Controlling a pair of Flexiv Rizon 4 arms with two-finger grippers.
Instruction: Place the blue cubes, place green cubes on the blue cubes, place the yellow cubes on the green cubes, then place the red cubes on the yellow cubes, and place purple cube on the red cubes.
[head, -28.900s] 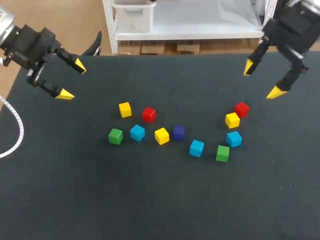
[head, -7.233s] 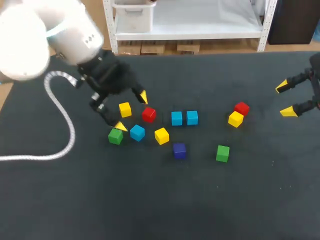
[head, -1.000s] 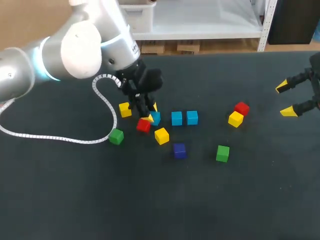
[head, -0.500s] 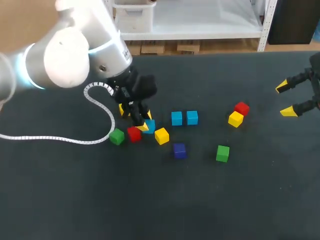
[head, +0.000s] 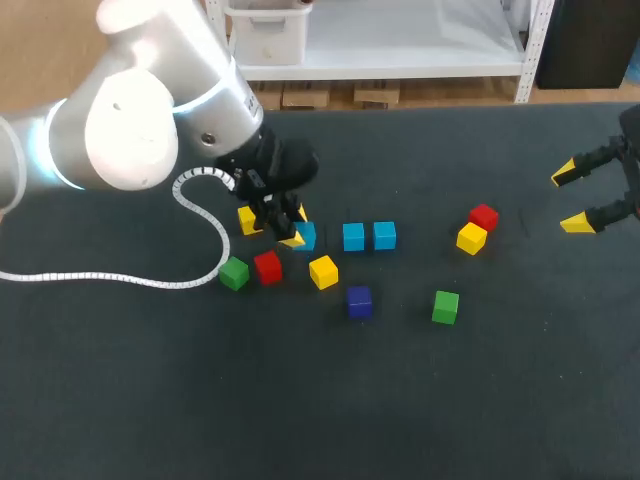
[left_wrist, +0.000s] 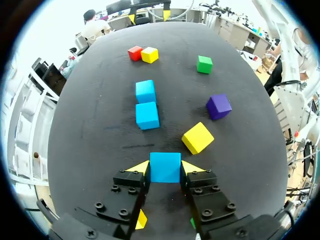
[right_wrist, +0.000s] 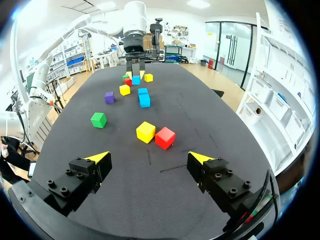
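Note:
My left gripper (head: 297, 229) is shut on a blue cube (head: 307, 237), held squarely between the yellow tips (left_wrist: 165, 167). Just ahead of it two more blue cubes (left_wrist: 147, 115) (left_wrist: 145, 91) lie in a row, seen on the table to the right of the held one (head: 353, 236) (head: 385, 235). A yellow cube (head: 322, 271), a red cube (head: 267, 267) and a green cube (head: 233, 273) lie nearer me. The purple cube (head: 359, 300) and another green cube (head: 445, 306) sit further right. My right gripper (head: 575, 198) hangs open at the far right, near a yellow cube (right_wrist: 145, 132) and a red cube (right_wrist: 165, 137).
Another yellow cube (head: 247, 220) is partly hidden behind my left wrist. A white cable (head: 120, 280) from the left arm trails over the black table (head: 320, 400) at the left. The front half of the table holds no cubes.
My left gripper closed on the blue cube, dipped toward the front left, shoving the red cube toward the green one, then came back toward the two blue cubes. The right arm moved lower, then stayed still.

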